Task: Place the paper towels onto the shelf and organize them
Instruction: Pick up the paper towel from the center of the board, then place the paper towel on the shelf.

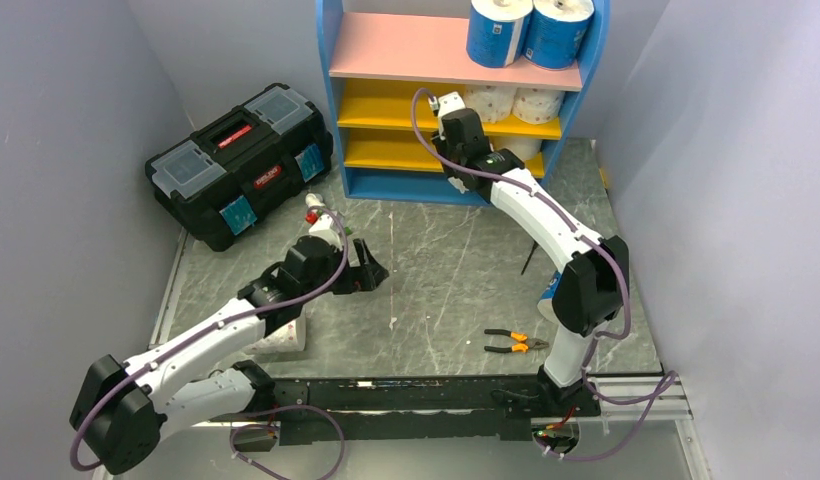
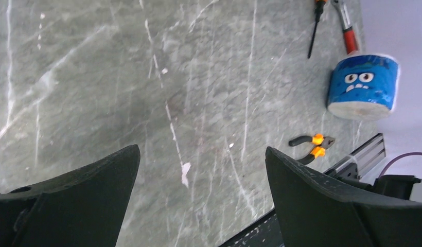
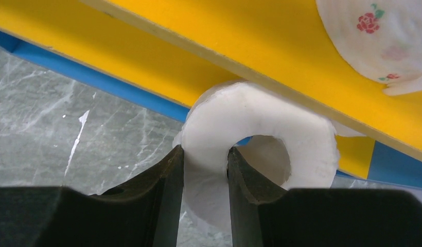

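Right gripper (image 3: 205, 154) pinches a white roll (image 3: 260, 121) by its wall, one finger inside the core, at the front edge of the shelf's (image 1: 331, 90) lower yellow board (image 1: 386, 105), not yet set down. Five rolls already sit on the shelf: two blue rolls (image 1: 499, 32) on the pink top (image 1: 396, 50), two patterned rolls (image 1: 538, 103) on the middle board and a single roll (image 1: 526, 147) on the lowest board (image 1: 396, 152), so the job looks well past halfway. Well in front of the shelf, a monster-face roll (image 2: 362, 82) and a pale roll (image 1: 286, 338) under the left arm (image 1: 206, 335) wait on the table (image 1: 436, 260), where the left gripper (image 2: 201, 150) hangs wide open and empty.
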{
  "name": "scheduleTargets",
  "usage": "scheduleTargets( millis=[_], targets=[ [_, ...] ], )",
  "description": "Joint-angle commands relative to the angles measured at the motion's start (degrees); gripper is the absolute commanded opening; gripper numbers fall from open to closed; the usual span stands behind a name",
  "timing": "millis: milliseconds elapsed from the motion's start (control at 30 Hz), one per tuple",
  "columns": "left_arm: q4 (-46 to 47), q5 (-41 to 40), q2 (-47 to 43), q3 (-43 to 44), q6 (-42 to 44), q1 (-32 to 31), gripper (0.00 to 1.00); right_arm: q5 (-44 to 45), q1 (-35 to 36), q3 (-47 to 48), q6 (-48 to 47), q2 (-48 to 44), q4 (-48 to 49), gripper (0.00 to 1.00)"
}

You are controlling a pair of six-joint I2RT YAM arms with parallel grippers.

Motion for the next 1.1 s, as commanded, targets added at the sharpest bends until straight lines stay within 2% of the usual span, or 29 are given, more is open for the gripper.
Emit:
scheduleTargets(
  millis=[0,367,700,833,1067],
  targets=[
    [7.8,0.9,2.1,3.9,0.3,0.0,0.99,0.0,-2.1,3.2,-0.8,0.6,7.0,0.17],
    [23.3,-3.0,6.0,4.3,0.9,-0.1,1.0,-1.3,-3.4,2.6,-0.2,1.7,8.5,0.17],
    [29.0,-3.0,11.0,7.3,7.6,-0.1,0.99,-1.5,-4.1,3.4,0.4,3.3,9.6,0.17],
    [36.9,-2.3,14.2,7.1,10.7,-0.1,0.99,-1.8,-4.1,4.7,0.7,3.9,9.2,0.18],
    [58.5,1.2,24.4,6.6,17.3,0.0,0.99,-1.8,-4.2,5.3,1.0,4.8,9.0,0.2]
  ],
)
